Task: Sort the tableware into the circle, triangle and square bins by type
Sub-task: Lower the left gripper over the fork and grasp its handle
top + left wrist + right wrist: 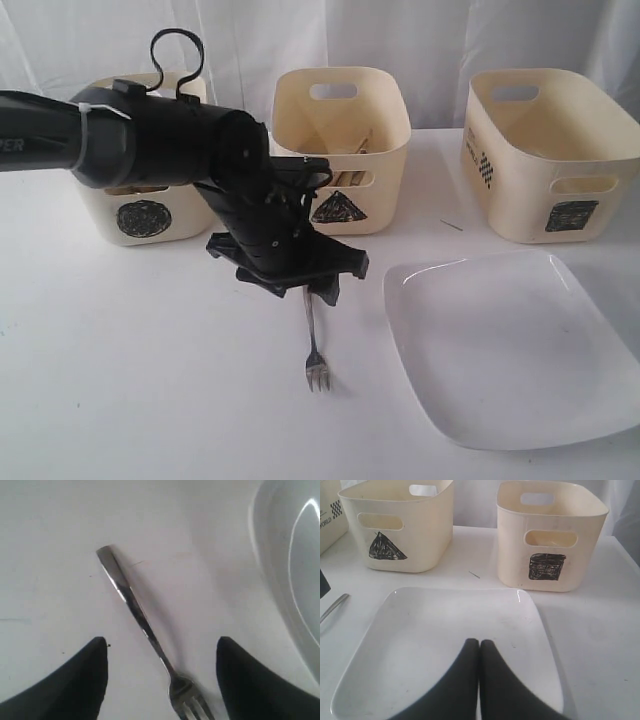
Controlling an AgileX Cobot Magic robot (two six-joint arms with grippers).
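Note:
A steel fork (316,352) lies flat on the white table, tines toward the front edge. My left gripper (300,288) hangs just above its handle, open. In the left wrist view the fork (135,607) runs between the two black fingertips (97,652), and neither one touches it. The large square white plate (510,340) rests at the front right. My right gripper (479,641) is shut and empty, poised over the plate (445,615). At the back stand the circle bin (145,215), the triangle bin (340,150) and the square bin (550,150).
The left arm's dark body (150,135) reaches in from the left and covers part of the circle bin. Wooden sticks (352,146) show inside the triangle bin. A thin sliver (452,225) lies on the table between the triangle and square bins. A white curtain hangs behind.

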